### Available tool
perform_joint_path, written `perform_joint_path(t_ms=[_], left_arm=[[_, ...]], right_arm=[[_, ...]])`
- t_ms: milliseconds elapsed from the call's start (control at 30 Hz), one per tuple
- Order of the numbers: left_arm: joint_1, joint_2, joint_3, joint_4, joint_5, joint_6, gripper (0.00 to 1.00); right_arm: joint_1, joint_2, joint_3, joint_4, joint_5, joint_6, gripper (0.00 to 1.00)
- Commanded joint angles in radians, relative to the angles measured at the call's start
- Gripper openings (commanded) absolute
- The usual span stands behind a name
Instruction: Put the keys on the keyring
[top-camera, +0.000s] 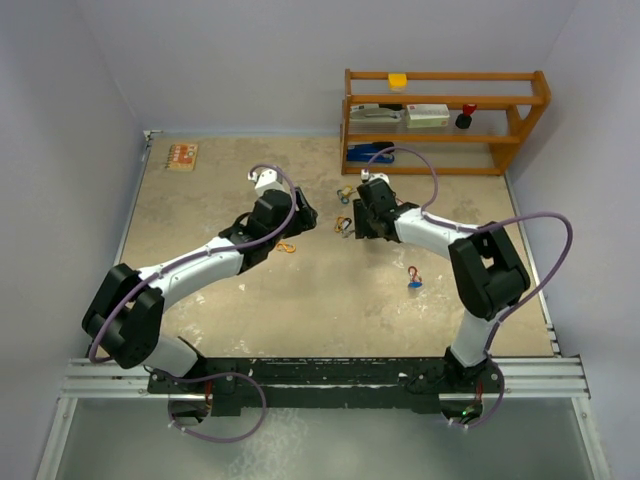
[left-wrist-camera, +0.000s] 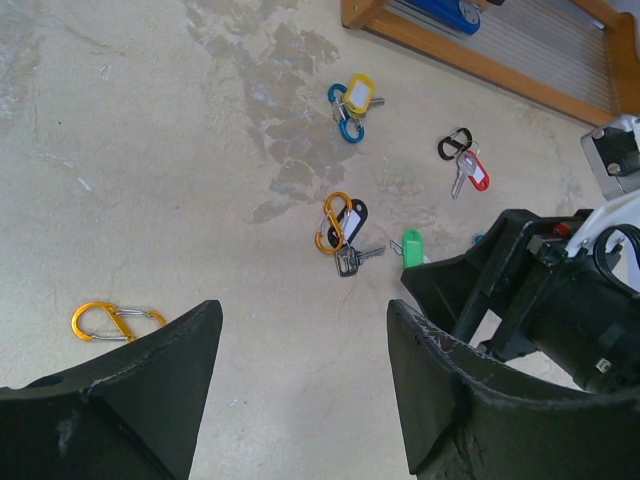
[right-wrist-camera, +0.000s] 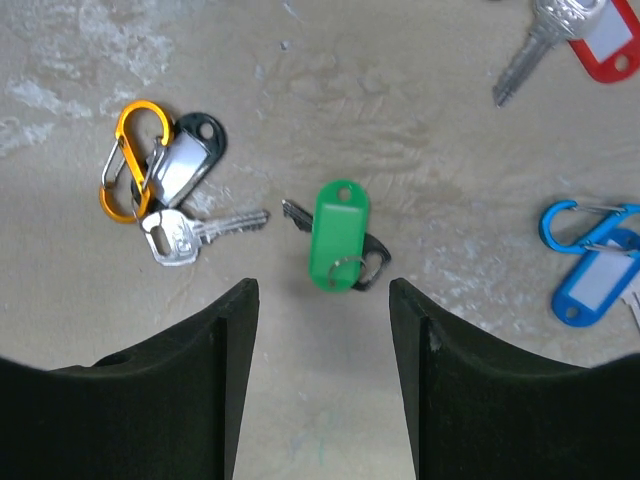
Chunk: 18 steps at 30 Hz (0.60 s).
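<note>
Right fingers (right-wrist-camera: 180, 400) stand apart, empty. Green-tagged key (right-wrist-camera: 338, 235) lies flat on the worktop (right-wrist-camera: 420, 110) just ahead, between them. Left fingers (left-wrist-camera: 150, 400) wide, empty. Risk: thin flat tag slips the pinch, or skids toward the orange carabiner (right-wrist-camera: 125, 160).

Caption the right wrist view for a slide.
Open right claw hovers above a green-tagged key, orange carabiner nearby.

grn-tag key (right-wrist-camera: 338, 235): flat, loose | slvr key (right-wrist-camera: 190, 236): touching orange carabiner (right-wrist-camera: 122, 165)
</note>
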Motion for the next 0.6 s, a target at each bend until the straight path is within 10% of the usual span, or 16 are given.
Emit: perform_joint_path(t_ms=[0, 567], left_arm=[[0.014, -0.024, -0.005, 0.044, 0.002, 0.012, 0.64], [0.027, -0.016, -0.011, 0.053, 0.014, 0.01, 0.64]], right_arm=[[-0.002, 0.04, 0.065, 0.031, -0.005, 0.031, 0.59], [-0.052, 0.135, 0.103, 0.06, -0.022, 0.001, 0.59]])
